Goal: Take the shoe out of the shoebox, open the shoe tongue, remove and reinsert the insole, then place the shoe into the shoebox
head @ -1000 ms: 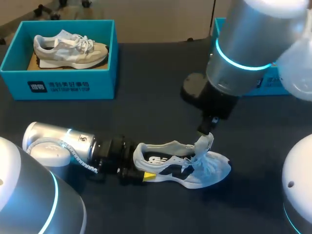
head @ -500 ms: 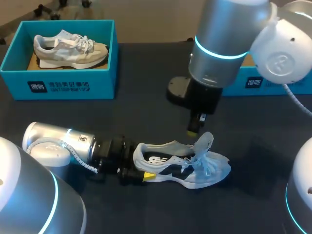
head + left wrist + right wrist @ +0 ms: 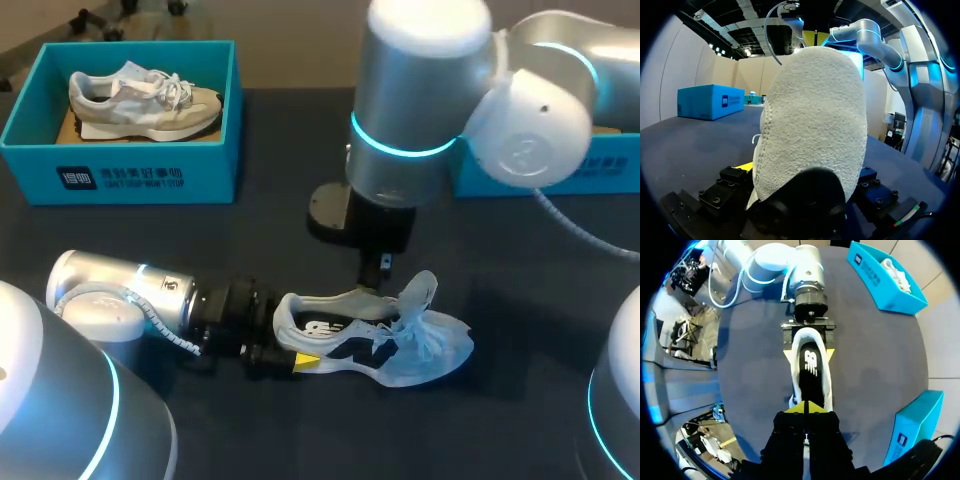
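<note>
Left gripper (image 3: 809,356) clamps the shoe (image 3: 440,345) by the heel, pinning it upright on the table (image 3: 300,240), so the right gripper (image 3: 806,409), its 2 tips pressed together and empty, can likely dip in for the insole (image 3: 811,367).

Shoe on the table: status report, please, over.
Left gripper shut on shoe at heel. Right gripper shut, empty, over shoe. Tongue up. Nothing in the way.
</note>
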Robot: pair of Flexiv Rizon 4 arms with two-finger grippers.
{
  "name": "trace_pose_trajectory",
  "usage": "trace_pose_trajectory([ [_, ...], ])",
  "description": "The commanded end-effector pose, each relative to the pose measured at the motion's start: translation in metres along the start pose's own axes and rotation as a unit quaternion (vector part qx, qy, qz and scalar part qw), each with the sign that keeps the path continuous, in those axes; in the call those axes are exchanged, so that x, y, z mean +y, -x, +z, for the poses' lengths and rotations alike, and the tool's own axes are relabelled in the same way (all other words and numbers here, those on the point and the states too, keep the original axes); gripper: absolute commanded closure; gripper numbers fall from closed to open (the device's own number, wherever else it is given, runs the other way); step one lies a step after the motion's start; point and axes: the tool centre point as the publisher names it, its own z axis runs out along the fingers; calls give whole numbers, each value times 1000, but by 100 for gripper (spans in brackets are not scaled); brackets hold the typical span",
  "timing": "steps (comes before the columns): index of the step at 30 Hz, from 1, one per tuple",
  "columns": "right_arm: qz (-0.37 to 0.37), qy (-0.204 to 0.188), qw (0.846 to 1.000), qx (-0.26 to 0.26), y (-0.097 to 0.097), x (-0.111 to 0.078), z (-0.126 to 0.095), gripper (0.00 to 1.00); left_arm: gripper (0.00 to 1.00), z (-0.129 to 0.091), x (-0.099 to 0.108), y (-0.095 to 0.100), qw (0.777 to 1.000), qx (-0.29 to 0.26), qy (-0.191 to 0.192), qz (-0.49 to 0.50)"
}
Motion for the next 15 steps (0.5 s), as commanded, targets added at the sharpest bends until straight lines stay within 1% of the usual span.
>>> trace_pose_trajectory([
  [1, -9, -26, 1000, 1, 6, 30, 26, 100, 100, -1, 5, -1, 1000, -1, 1, 0],
  [5, -25, -22, 999, -9, 9, 35, 39, 100, 100, -1, 5, -1, 1000, -1, 1, 0],
  [10, -38, -30, 999, -13, 10, 40, 60, 100, 100, -1, 5, -1, 1000, -1, 1, 0],
  [15, -50, -32, 998, -15, 8, 43, 75, 100, 100, -1, 5, -1, 1000, -1, 1, 0],
])
